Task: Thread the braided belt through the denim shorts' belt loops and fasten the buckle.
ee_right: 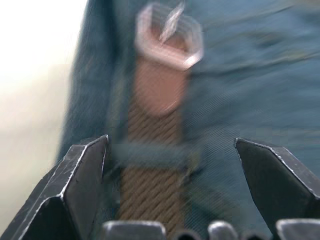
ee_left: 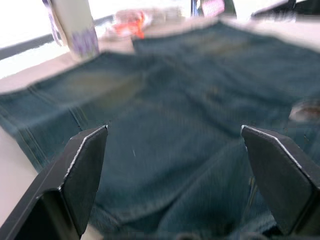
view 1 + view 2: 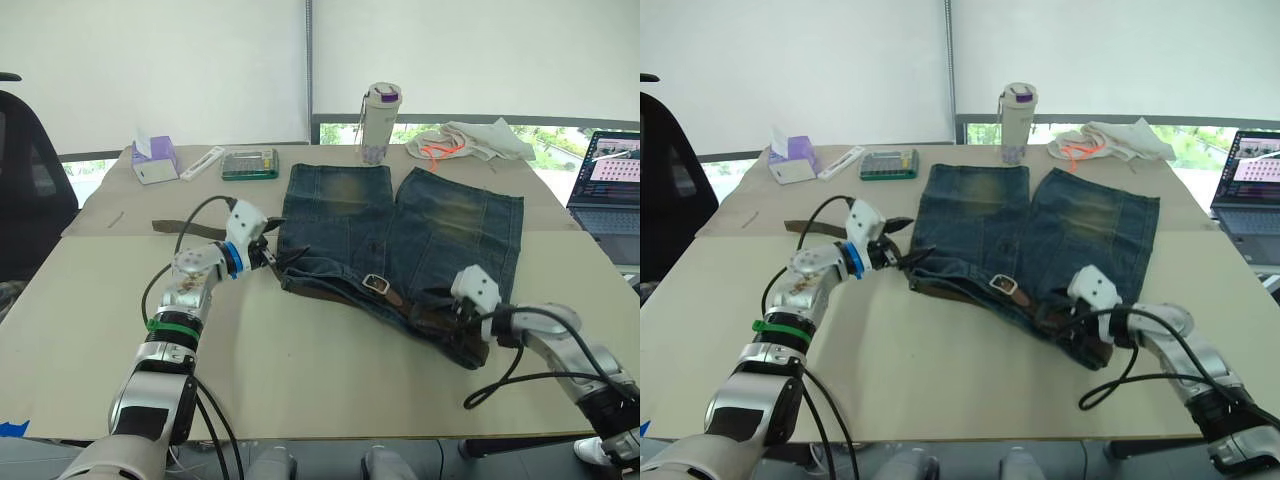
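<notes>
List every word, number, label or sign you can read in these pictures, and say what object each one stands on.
No text can be read.
Tumbler: purple print at its base, too small to read.
Calculator: keys and display too small to read.
Tissue box: no legible marking.
Laptop: screen content too small to read.
Denim shorts, braided belt and buckle: no lettering visible.

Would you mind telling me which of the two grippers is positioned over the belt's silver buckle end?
The right gripper, open, at the waistband of the denim shorts; its wrist view looks along the braided belt to the buckle. The left gripper sits at the shorts' opposite edge.
</notes>
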`<action>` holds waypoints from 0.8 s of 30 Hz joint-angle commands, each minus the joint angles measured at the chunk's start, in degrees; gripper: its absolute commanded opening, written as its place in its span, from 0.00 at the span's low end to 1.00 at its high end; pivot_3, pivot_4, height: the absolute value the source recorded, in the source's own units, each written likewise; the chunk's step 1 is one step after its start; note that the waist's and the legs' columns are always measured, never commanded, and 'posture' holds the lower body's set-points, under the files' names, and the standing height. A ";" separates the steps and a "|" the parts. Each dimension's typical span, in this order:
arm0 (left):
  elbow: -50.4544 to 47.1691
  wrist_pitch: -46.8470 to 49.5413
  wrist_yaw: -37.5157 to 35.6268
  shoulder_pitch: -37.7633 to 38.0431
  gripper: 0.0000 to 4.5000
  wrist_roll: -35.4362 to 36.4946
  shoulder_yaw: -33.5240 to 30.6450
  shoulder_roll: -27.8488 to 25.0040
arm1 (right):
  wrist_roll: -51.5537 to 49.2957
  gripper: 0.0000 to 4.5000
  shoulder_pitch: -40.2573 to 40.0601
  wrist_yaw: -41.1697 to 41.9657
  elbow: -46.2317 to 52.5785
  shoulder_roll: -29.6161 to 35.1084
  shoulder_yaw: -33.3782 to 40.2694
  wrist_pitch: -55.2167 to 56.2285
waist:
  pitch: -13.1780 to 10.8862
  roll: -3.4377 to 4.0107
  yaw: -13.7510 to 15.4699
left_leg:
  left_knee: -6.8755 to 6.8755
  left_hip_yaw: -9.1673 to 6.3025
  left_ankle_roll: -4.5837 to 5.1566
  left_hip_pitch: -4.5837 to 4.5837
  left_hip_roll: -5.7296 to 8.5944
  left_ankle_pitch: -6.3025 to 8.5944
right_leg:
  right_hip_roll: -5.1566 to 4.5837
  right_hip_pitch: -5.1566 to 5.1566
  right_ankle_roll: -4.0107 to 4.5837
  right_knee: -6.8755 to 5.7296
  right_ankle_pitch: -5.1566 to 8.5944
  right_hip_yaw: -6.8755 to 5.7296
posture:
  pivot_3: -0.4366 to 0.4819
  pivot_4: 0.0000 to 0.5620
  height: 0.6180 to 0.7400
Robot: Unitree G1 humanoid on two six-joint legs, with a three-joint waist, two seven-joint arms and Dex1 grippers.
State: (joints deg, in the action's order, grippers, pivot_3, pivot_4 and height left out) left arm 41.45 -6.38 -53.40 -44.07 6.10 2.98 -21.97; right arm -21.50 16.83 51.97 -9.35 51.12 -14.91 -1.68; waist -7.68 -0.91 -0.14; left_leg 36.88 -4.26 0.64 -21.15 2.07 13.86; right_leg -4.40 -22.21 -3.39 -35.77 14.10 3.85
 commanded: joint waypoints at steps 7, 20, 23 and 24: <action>-0.58 -5.74 -8.81 4.39 1.00 -6.92 7.53 -5.93 | 7.61 1.00 -1.18 1.52 -0.72 -2.87 4.27 4.41 | 0.02 0.00 -0.76 | -0.02 -0.01 0.01 0.04 -0.07 0.01 | 0.05 0.00 0.01 -0.05 0.00 -0.02 | 0.48 0.27 1.00; -6.86 -1.72 -9.97 7.34 1.00 -0.71 3.18 -5.45 | -2.39 1.00 -5.27 6.55 8.37 -3.14 14.52 -8.66 | 0.09 0.00 -0.60 | -0.02 -0.28 0.02 0.08 -0.06 0.01 | 0.00 0.05 0.01 -0.08 0.00 0.00 | 0.48 0.27 1.00; -12.83 0.69 -11.97 9.50 1.00 3.98 1.25 -5.14 | -1.10 1.00 -6.02 4.39 9.85 -3.26 15.72 -9.91 | 0.08 -0.01 -0.61 | -0.02 -0.27 0.02 0.05 -0.07 0.02 | 0.00 0.03 0.01 -0.08 0.00 -0.01 | 0.48 0.27 1.00; -14.70 1.66 -12.52 10.21 1.00 5.17 0.88 -5.23 | -0.93 1.00 -6.13 3.86 10.23 -3.40 16.05 -10.39 | 0.08 -0.01 -0.61 | -0.02 -0.27 0.01 0.04 -0.09 0.02 | -0.01 0.01 0.01 -0.06 0.00 -0.01 | 0.48 0.27 1.00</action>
State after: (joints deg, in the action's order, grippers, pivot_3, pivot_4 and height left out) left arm 31.22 -5.84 -64.82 -33.68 8.14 5.69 -26.95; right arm -22.56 10.51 56.69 -1.69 47.56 -1.24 -10.95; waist -7.60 -0.92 -0.75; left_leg 36.87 -4.53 0.65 -21.11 1.97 13.88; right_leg -4.41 -22.22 -3.38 -35.84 14.10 3.85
